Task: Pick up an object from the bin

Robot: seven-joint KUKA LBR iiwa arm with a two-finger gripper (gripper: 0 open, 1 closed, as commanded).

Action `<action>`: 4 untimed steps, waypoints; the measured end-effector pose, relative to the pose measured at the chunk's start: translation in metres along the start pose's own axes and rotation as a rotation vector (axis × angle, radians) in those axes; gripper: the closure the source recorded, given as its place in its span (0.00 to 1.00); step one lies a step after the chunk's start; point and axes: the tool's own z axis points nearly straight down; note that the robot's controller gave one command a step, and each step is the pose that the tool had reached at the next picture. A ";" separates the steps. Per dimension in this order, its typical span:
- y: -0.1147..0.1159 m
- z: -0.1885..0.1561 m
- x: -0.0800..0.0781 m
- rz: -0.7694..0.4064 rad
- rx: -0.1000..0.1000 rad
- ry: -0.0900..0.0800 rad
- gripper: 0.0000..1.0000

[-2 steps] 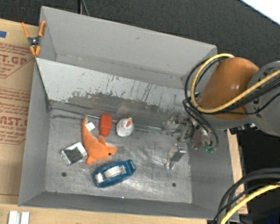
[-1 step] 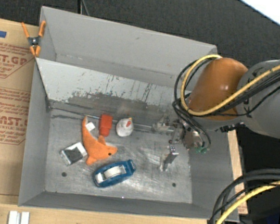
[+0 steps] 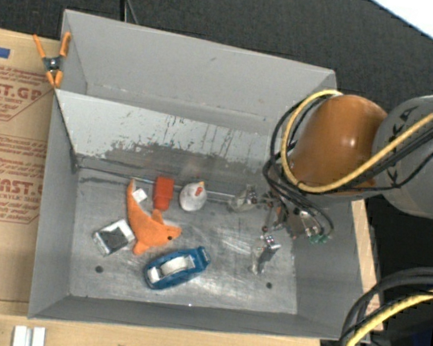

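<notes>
Gripper sits low over the bare floor at the bin's right, fingers spread and empty. Likely candidates lie apart to its left: white round piece, blue-white case.

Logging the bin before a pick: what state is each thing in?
gripper: over bare floor at the bin's right, clear of all items.
orange soft toy: lying flat, left of centre.
red-orange block: upright near the back wall.
white round piece: resting right of the block.
black-and-white square: flat, left of the toy.
blue-and-white item: lying at the front.
</notes>
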 end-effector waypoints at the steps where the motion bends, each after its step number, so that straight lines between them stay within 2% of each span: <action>1: 0.078 0.077 -0.014 -0.028 0.008 -0.010 1.00; 2: 0.078 0.077 -0.014 -0.028 0.008 -0.010 1.00; 3: 0.079 0.062 -0.020 0.078 0.000 0.007 1.00; 4: 0.082 0.009 -0.035 0.244 -0.001 0.001 1.00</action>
